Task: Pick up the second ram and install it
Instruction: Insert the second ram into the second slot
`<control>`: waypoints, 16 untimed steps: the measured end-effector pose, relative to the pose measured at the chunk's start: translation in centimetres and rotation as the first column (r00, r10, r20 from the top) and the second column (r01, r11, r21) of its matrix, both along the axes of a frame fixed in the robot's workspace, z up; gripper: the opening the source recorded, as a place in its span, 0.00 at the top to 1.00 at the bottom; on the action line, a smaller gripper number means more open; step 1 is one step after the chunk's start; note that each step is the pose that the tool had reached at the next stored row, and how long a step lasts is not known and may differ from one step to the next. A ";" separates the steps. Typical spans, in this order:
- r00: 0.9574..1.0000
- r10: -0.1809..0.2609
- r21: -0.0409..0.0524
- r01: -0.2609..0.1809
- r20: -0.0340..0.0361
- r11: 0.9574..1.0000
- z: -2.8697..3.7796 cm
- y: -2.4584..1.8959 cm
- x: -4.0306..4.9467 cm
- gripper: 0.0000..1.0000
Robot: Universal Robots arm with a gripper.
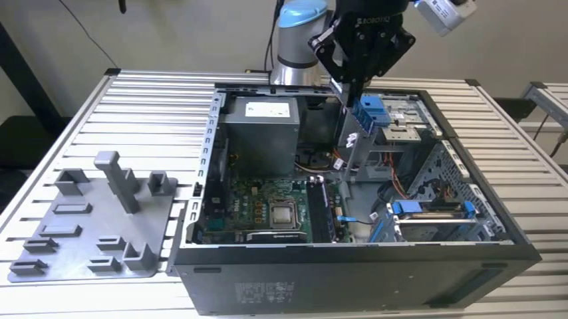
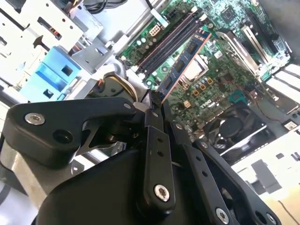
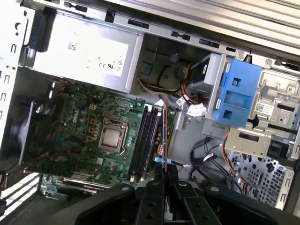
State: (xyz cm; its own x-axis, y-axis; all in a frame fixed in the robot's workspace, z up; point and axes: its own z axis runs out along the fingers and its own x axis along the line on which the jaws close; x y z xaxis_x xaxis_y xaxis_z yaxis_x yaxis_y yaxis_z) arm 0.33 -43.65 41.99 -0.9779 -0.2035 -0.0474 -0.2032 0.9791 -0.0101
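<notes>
Tool [image 2: 153, 102] clamps 1 end of the second ram [image 2: 185, 62], which looks light, stiff and fragile, best held by its edges.

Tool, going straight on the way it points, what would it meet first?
Likely the black memory slots on the motherboard, reached first by the second ram the tool grips; depth is unclear.

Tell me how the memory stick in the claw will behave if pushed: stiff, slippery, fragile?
Probably stiff: the memory stick juts straight from the claw without sagging. Likely light, being thin and flat. Gripped at one end only, it may pivot or slip if its far end is pushed.
</notes>
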 end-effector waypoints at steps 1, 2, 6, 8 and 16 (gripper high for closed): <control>1.000 -0.011 0.000 0.011 0.000 1.000 0.00 0.00 0.00 0.86; 1.000 -0.023 0.000 0.023 0.000 1.000 0.00 0.00 0.00 0.86; 0.998 -0.066 0.000 0.066 0.000 0.998 0.00 0.00 0.00 0.86; 0.996 -0.087 0.000 0.087 0.000 0.996 0.00 0.00 0.00 0.86; 0.985 -0.170 0.000 0.170 0.000 0.985 0.00 -0.01 0.00 0.86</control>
